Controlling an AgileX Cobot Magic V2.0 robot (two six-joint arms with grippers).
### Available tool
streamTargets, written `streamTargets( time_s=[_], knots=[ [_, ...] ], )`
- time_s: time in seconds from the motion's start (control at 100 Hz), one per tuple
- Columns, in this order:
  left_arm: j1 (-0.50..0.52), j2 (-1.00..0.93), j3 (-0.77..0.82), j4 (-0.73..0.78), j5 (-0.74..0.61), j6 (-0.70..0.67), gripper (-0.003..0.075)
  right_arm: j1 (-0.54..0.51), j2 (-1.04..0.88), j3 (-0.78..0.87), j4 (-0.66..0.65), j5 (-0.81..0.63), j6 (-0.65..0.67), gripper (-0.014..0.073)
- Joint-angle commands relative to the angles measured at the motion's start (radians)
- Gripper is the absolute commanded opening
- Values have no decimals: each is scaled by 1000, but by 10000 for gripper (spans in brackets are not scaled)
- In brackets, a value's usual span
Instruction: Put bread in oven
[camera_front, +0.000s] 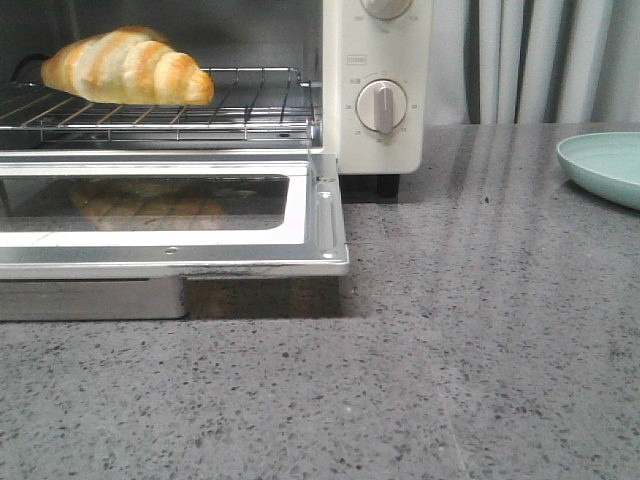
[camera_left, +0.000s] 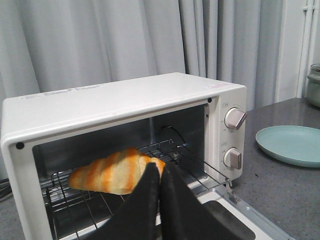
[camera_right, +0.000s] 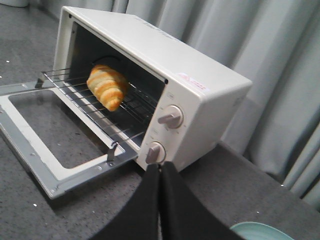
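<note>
The bread (camera_front: 125, 66), a golden-brown croissant roll with paler bands, lies on the wire rack (camera_front: 250, 105) inside the cream-white oven (camera_front: 385, 85). It also shows in the left wrist view (camera_left: 112, 172) and the right wrist view (camera_right: 107, 86). The glass-windowed oven door (camera_front: 325, 225) hangs open and flat. My left gripper (camera_left: 160, 170) is shut and empty, back from the oven's opening. My right gripper (camera_right: 161, 167) is shut and empty, above the counter in front of the oven's dials (camera_right: 170, 116). Neither gripper shows in the front view.
A pale green plate (camera_front: 605, 165) sits on the grey speckled counter to the right of the oven; it also shows in the left wrist view (camera_left: 292, 145). Grey curtains hang behind. The open door juts out over the counter.
</note>
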Motion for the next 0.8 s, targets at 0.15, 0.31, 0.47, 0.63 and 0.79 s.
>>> streamTargets(
  time_s=[0.15,0.31,0.47,0.63,0.79],
  knots=[
    [-10,12,-22,-39,-46,-1,-21,-2,-240,75,-115,-8,97,-70],
    [-10,12,-22,-39,-46,-1,-21,-2,-256,76,-111,39,107,-70],
    [-10,12,-22,-39,-46,-3,-21,-2,-256,80,-107,49,107,-70],
    [-10,12,-22,-58,-46,-3,-21,-2,-256,80,-107,49,107,-70],
    [-10,12,-22,-58,-46,-3,-21,-2,-256,80,-107,49,107,-70]
  ],
)
